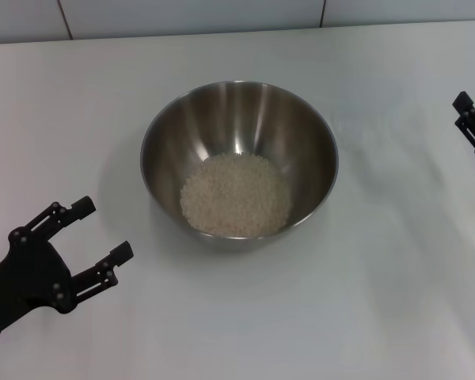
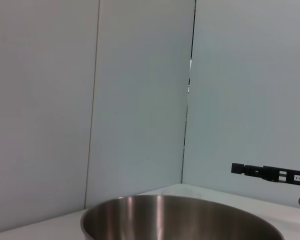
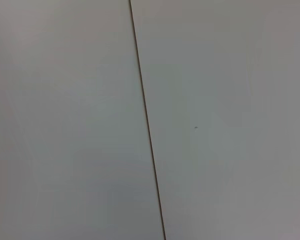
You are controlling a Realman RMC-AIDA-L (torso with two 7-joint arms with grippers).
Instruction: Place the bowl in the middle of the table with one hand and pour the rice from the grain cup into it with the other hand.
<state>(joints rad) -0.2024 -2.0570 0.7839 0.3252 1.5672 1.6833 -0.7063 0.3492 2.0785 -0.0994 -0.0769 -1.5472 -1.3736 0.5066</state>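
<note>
The steel bowl (image 1: 239, 158) stands in the middle of the white table (image 1: 380, 301). A pale heap of rice (image 1: 236, 195) lies in its bottom. My left gripper (image 1: 103, 230) is open and empty, low over the table at the bowl's near left, apart from it. The left wrist view shows the bowl's rim (image 2: 180, 220) close by. My right gripper (image 1: 469, 119) pokes in at the right edge, well away from the bowl. It also shows far off in the left wrist view (image 2: 262, 171). The grain cup is out of view.
A tiled wall edge (image 1: 222, 16) runs along the back of the table. The right wrist view shows only plain wall panels with a seam (image 3: 147, 125).
</note>
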